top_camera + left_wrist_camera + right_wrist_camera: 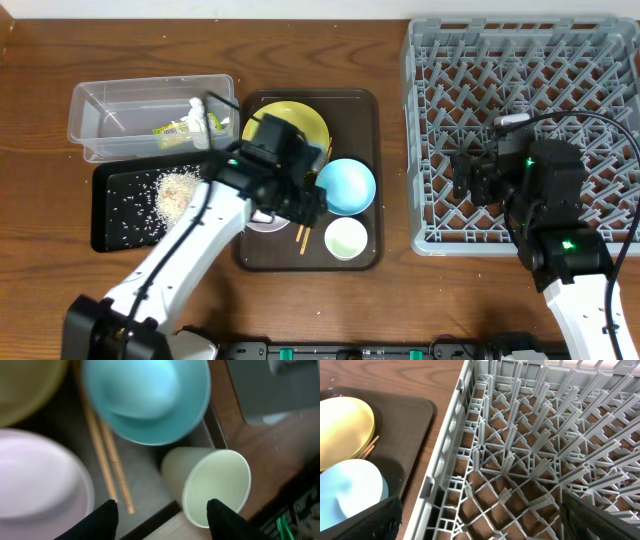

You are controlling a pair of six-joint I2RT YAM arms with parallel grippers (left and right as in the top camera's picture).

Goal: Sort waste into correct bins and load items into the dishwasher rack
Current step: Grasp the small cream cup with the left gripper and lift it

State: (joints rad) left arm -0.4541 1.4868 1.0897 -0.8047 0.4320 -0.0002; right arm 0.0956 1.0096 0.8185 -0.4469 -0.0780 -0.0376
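Hovering spread and empty, the left gripper [161,506] may clip the pale green cup [216,485] off-centre, toppling it; right gripper [480,517] likewise released.

Bare bench [60,290] opens at the near-left corner; a narrow strip separates the crowded serving tray [355,110] from the rack [413,150] at the right edge.

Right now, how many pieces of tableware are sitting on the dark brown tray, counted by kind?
Plate: 1, the yellow plate
Bowls: 2, the light blue bowl and the white bowl
Cup: 1, the pale green cup
Chopsticks: 2, the wooden chopsticks
Total: 6
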